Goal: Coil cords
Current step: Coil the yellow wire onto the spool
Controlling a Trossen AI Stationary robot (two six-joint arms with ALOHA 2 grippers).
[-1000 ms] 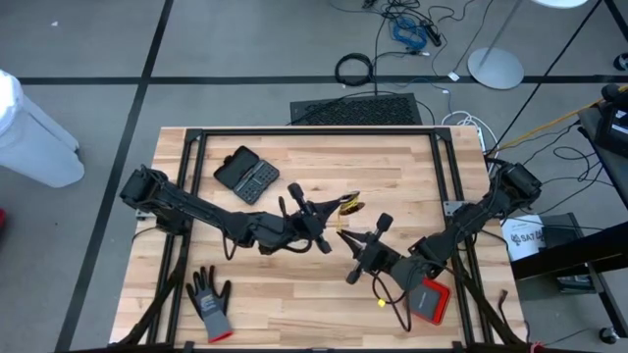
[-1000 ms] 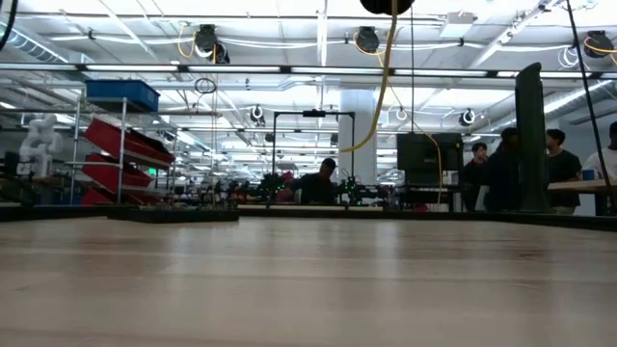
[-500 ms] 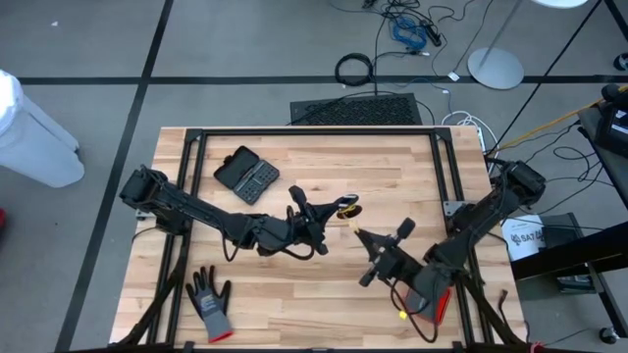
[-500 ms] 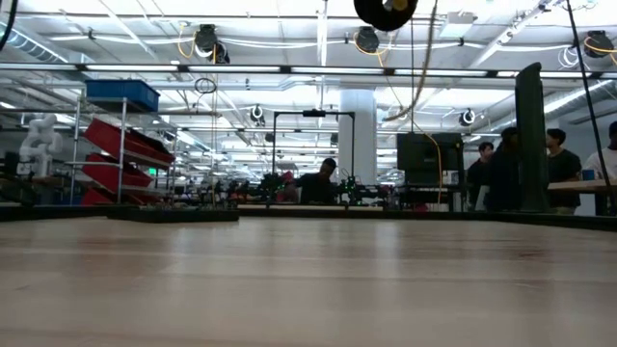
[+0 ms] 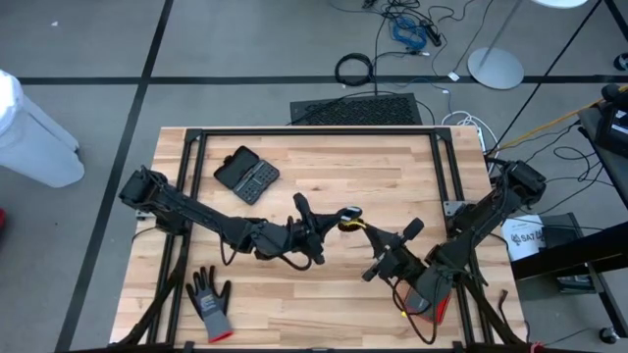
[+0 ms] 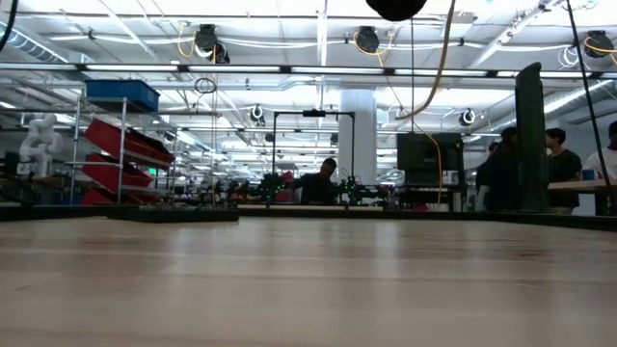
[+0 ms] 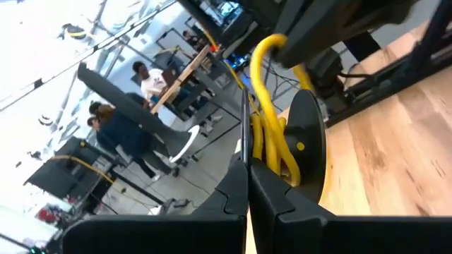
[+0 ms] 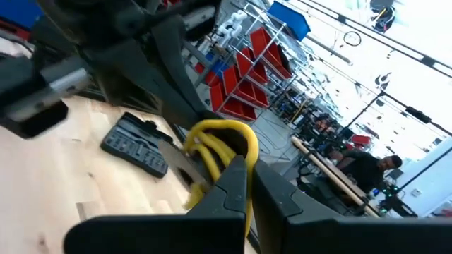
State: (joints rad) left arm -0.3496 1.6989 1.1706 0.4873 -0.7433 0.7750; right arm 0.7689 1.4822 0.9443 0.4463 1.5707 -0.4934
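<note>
coiling is in hand: the left gripper (image 5: 324, 222) and right gripper (image 5: 365, 228) are both clamped tight on the yellow cord (image 5: 349, 217), held up between them over the middle of the table (image 5: 392, 167). next, i reckon, comes laying another loop onto the bundle without slipping. since a second ago the right gripper has drifted a little to the right and up.
</note>
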